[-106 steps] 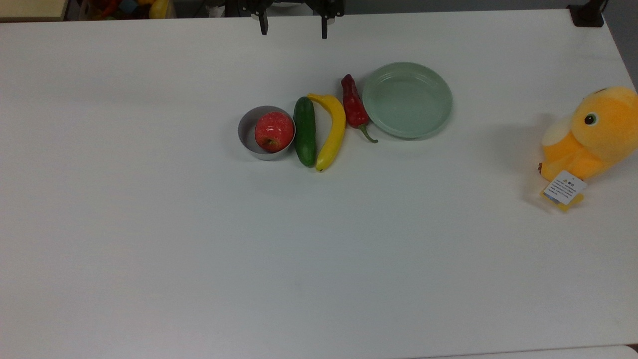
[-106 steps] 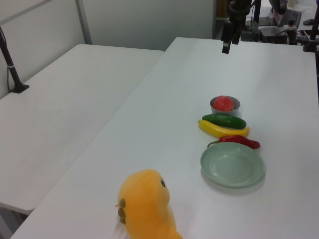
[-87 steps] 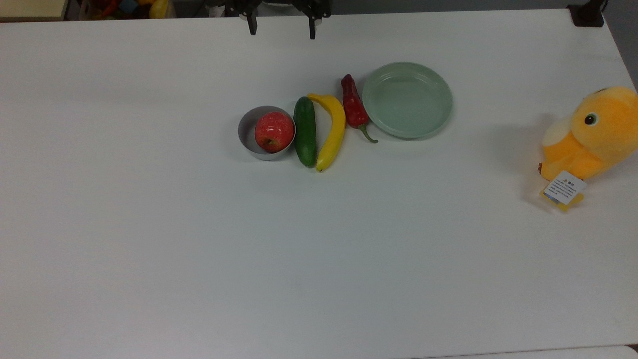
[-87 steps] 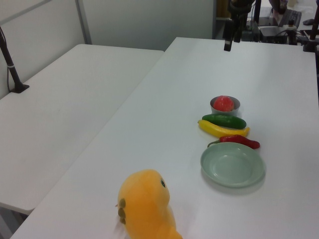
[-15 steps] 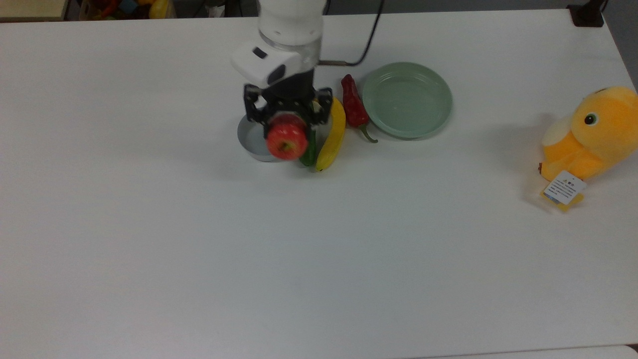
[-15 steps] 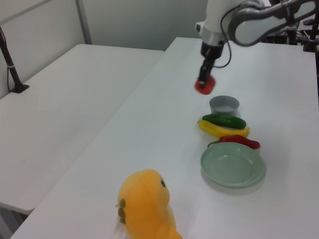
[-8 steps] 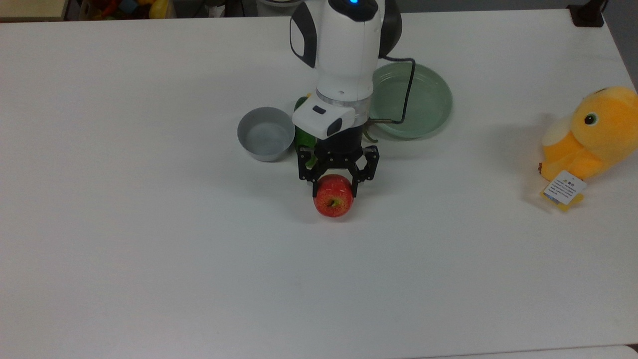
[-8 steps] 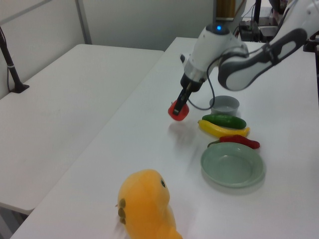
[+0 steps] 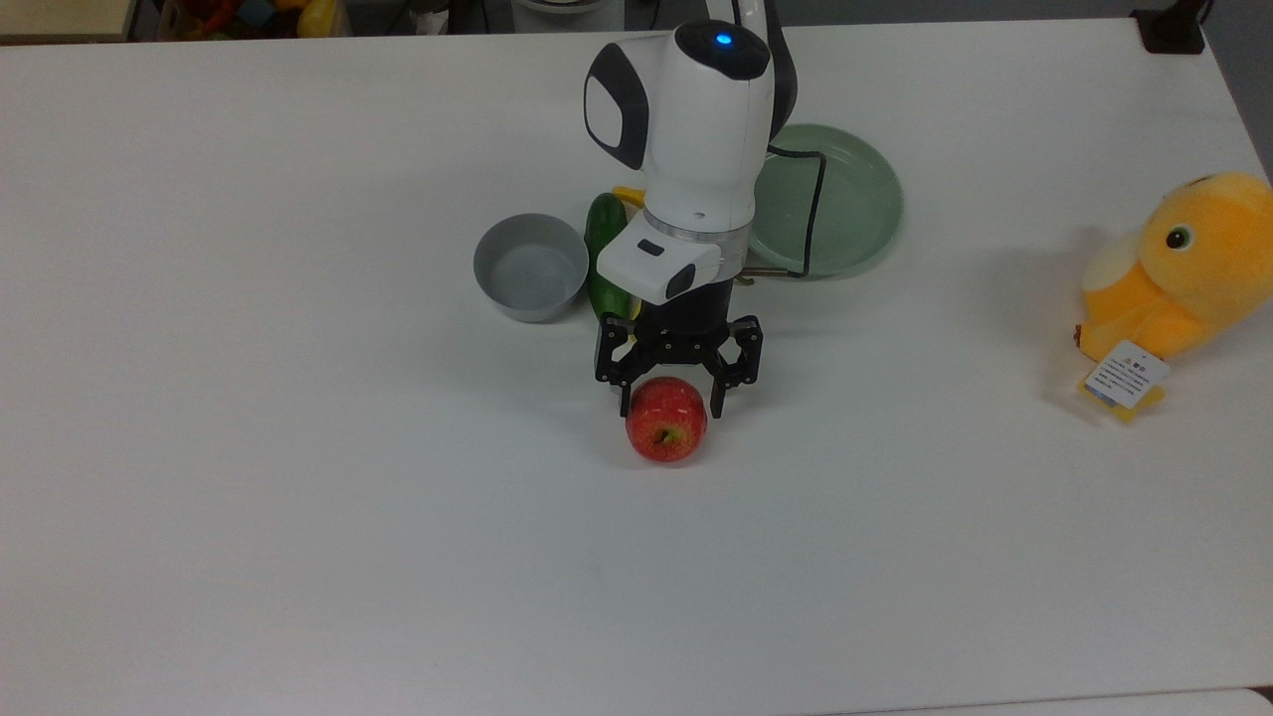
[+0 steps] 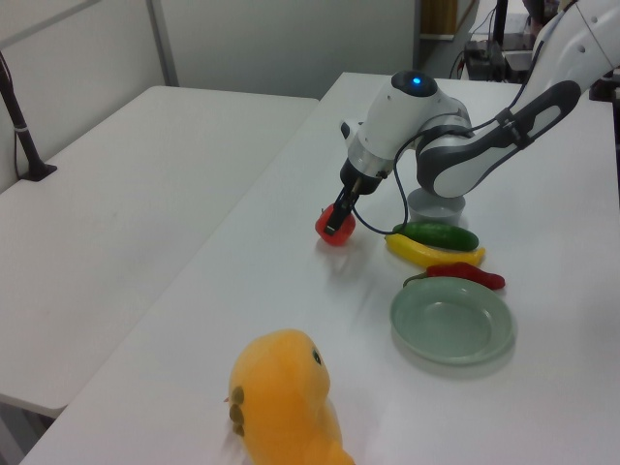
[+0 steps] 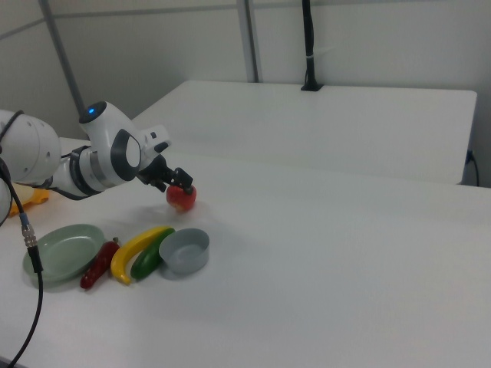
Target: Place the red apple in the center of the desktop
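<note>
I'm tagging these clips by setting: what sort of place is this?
Probably a robotics lab or test room, not a kitchen: a robot arm works over a plain white desktop, toy-like produce such as a red apple lies beside a yellow plush toy, and more bare white tables stand nearby.

The red apple [image 9: 666, 432], glossy with pale speckles and its stem dimple facing up, sits on the desktop [image 9: 298, 497] directly beneath the gripper [image 9: 671, 403], between its spread fingers. The desktop is plain, matte white.

pincer [image 11: 182, 182]: at the red apple [image 11: 182, 198]
grey bowl [image 11: 184, 250]: on the counter [image 11: 322, 253], beside cucumber [image 11: 145, 261]
</note>
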Controlling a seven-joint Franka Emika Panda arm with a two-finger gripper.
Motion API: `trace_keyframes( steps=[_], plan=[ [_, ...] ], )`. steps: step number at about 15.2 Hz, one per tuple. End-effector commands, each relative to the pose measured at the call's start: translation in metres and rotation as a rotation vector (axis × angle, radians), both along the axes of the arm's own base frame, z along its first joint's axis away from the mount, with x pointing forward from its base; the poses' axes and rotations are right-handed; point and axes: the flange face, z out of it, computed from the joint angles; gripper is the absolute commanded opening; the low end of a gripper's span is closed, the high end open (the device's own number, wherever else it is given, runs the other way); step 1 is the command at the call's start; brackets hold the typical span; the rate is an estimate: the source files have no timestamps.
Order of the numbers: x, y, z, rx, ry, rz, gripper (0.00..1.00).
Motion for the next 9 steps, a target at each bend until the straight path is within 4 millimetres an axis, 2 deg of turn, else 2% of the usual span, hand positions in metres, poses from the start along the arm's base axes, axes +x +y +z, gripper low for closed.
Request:
trace_keyframes(
  steps=[1,5,9],
  plan=[
    [0.004,0.002,0.003,-0.027,-0.024,0.006,1.0],
    [0.005,-0.003,0.008,-0.029,-0.027,-0.003,1.0],
    [-0.002,-0.012,0.03,-0.059,0.034,-0.051,1.0]
  ],
)
